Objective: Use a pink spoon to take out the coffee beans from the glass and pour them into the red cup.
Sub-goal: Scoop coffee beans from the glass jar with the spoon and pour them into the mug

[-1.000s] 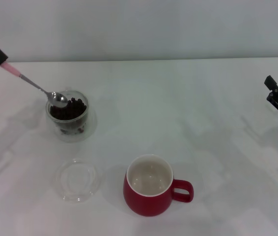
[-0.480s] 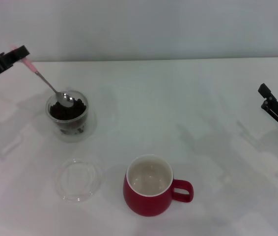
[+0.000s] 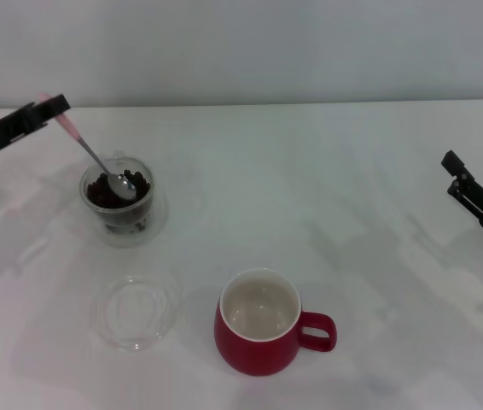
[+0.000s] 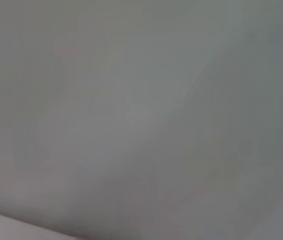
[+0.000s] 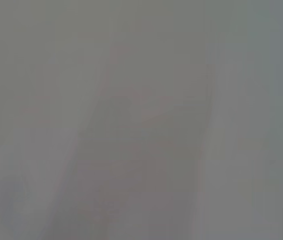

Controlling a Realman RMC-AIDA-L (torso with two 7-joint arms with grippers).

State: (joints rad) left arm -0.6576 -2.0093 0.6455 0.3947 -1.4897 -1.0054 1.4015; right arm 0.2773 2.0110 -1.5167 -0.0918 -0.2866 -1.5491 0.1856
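Observation:
My left gripper [image 3: 51, 108] at the far left is shut on the pink handle of the pink spoon [image 3: 90, 149]. The spoon slants down and its silver bowl rests in the coffee beans [image 3: 107, 193] inside the clear glass [image 3: 120, 203]. The red cup [image 3: 263, 326] stands near the front middle, white inside, holding nothing, handle to the right. My right gripper [image 3: 480, 162] hangs at the far right edge, open and holding nothing. Both wrist views show only a blank grey blur.
A flat, shallow clear glass dish [image 3: 135, 311] lies in front of the glass, left of the red cup. The white table [image 3: 327, 196] meets a pale wall at the back.
My left gripper has moved right and the spoon has tipped steeper, its bowl sinking from the rim into the beans. My right gripper has shifted slightly left and lower.

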